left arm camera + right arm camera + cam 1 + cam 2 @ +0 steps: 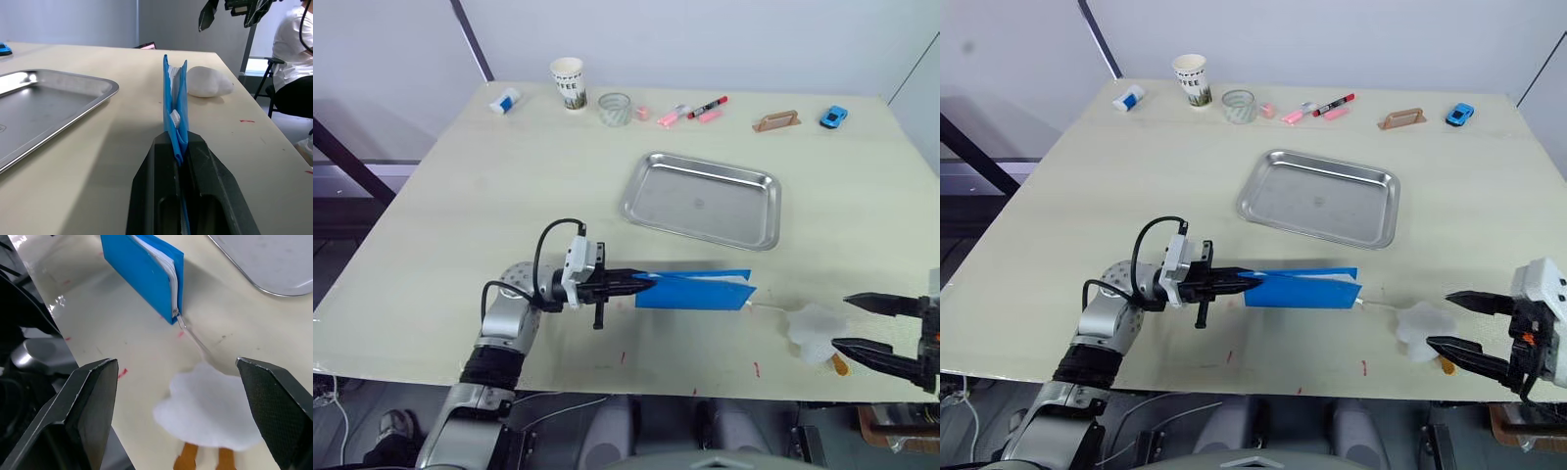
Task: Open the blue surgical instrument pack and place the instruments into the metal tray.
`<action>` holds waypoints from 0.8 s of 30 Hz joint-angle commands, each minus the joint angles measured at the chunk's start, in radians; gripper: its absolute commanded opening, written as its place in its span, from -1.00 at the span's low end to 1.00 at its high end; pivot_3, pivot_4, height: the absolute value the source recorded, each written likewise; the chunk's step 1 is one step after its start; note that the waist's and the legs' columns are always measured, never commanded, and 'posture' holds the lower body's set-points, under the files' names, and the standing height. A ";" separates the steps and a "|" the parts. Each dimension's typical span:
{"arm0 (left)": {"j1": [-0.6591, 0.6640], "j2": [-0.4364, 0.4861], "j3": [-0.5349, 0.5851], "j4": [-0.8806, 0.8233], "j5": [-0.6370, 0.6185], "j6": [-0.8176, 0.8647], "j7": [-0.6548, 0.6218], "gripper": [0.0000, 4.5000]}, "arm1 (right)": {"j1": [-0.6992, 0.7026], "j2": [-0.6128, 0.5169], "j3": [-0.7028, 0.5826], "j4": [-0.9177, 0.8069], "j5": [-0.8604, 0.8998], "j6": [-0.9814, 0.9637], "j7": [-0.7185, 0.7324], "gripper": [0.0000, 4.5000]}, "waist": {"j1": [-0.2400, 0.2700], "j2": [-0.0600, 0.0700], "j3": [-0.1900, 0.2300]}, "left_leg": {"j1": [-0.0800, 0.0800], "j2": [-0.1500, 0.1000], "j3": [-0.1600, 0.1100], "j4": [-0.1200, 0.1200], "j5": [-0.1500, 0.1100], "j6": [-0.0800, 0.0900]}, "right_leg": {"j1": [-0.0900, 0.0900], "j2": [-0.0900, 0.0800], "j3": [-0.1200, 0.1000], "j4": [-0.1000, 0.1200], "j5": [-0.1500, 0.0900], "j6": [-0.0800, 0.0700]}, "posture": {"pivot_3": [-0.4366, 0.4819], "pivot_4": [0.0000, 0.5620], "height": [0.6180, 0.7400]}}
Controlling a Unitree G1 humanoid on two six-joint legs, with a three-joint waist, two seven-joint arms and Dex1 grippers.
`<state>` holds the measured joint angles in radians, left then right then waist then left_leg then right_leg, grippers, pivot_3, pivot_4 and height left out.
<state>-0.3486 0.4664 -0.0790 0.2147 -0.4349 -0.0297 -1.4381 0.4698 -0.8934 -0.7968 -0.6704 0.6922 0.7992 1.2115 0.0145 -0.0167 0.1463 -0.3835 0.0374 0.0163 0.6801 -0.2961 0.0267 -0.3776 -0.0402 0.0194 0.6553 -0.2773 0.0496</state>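
On the left, the left gripper (641, 283) is pinching one end of the blue surgical instrument pack (697, 291), its two black fingers closed on the blue cover; the left wrist view is showing the pack standing on edge between them, white lining visible between the covers. The pack is sitting on the table (460, 196), near the front edge and just in front of the metal tray (701, 200), which is lying empty a little farther back. A thin wire-like strand is trailing from the pack's far end to a white, soft-looking object (813, 331) on the table further right. At the right, the right gripper (864, 324) is hovering just beside that white object with its fingers spread wide, holding nothing.

Judging from this, the opening step is in hand: the pack is steadied but not spread, and no instruments are visible. The next move likely calls for the right gripper to close on the white object while the left is anchoring the pack.
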 commanded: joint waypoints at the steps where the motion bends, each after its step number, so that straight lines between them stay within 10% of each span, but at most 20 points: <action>1: -0.015 0.006 0.021 -0.002 -0.013 -0.015 -0.005 -1.00 | 0.110 0.032 -0.106 -0.014 -0.057 -0.085 0.036 0.87 | 0.001 0.000 0.000 | 0.000 0.000 0.000 0.000 0.000 0.000 | 0.000 0.000 0.000 0.000 0.000 0.000 | -0.05 -0.47 1.00; 12: -0.008 0.004 0.015 -0.021 -0.016 -0.012 -0.003 -1.00 | 0.161 0.055 -0.061 0.038 -0.090 -0.199 0.031 0.87 | -0.001 -0.001 0.000 | 0.001 0.000 0.002 0.000 0.000 0.000 | 0.000 0.001 0.002 0.000 0.000 0.000 | -0.05 -0.47 1.00; 24: -0.008 -0.005 0.004 -0.038 -0.011 -0.004 0.009 -1.00 | -0.077 -0.028 0.300 0.208 -0.247 -0.326 -0.042 0.87 | -0.001 -0.001 0.001 | 0.001 0.000 0.002 0.000 0.000 0.000 | 0.000 0.002 0.002 0.000 0.000 0.000 | -0.05 -0.47 1.00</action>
<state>-0.3474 0.4633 -0.0805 0.2129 -0.4348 -0.0286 -1.4341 0.4135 -0.9093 -0.5354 -0.4811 0.4693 0.4949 1.1881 0.0136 -0.0174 0.1472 -0.3823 0.0376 0.0179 0.6801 -0.2961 0.0267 -0.3777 -0.0387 0.0218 0.6554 -0.2774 0.0494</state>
